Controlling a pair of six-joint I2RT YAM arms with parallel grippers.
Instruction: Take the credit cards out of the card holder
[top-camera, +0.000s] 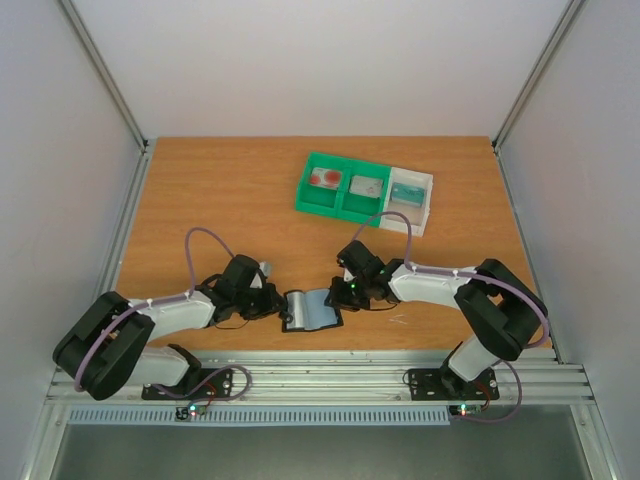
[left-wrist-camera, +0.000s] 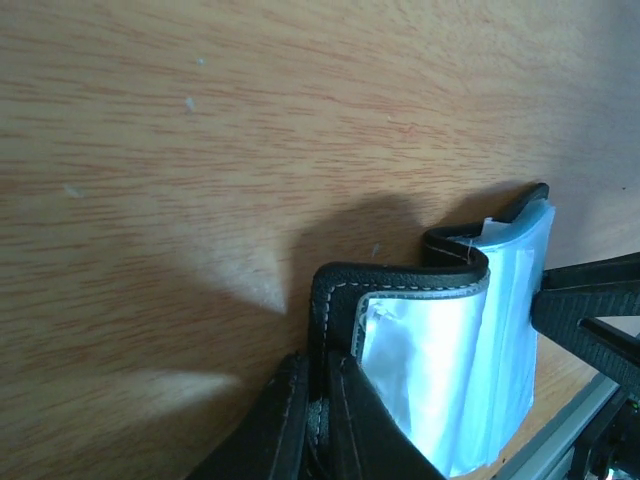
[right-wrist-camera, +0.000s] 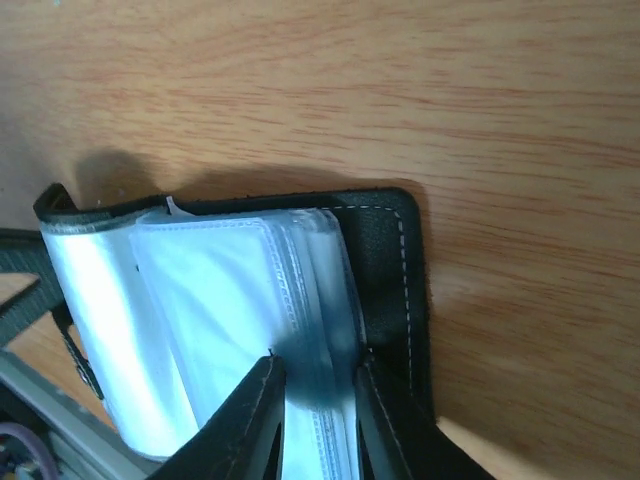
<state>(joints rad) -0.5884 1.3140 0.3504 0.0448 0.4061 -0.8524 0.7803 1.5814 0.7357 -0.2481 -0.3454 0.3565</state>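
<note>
**Inspector:** Position of the card holder (top-camera: 312, 310)?

**Assistant:** It lies open on the surface (top-camera: 220, 190) near the front edge, between the two arms, with its pale clear sleeves facing up.

**Inspector:** Left hand (left-wrist-camera: 318, 375)?

**Assistant:** Its fingers are pinching the holder's black cover at the left edge.

**Inspector:** Right hand (right-wrist-camera: 318, 370)?

**Assistant:** It is closing on the edge of the bundle of clear sleeves on the right half.

**Inspector:** Credit cards?

**Assistant:** Three are visible, well apart from the holder:
- The whitish card with red marks (top-camera: 326, 179) is in the left compartment of the green tray (top-camera: 303, 196).
- The grey card (top-camera: 365, 186) is in the right compartment of the same tray.
- The teal card (top-camera: 405, 193) is in the white tray (top-camera: 428, 206), which adjoins the green one.

I cannot tell whether the sleeves hold any cards.
</note>
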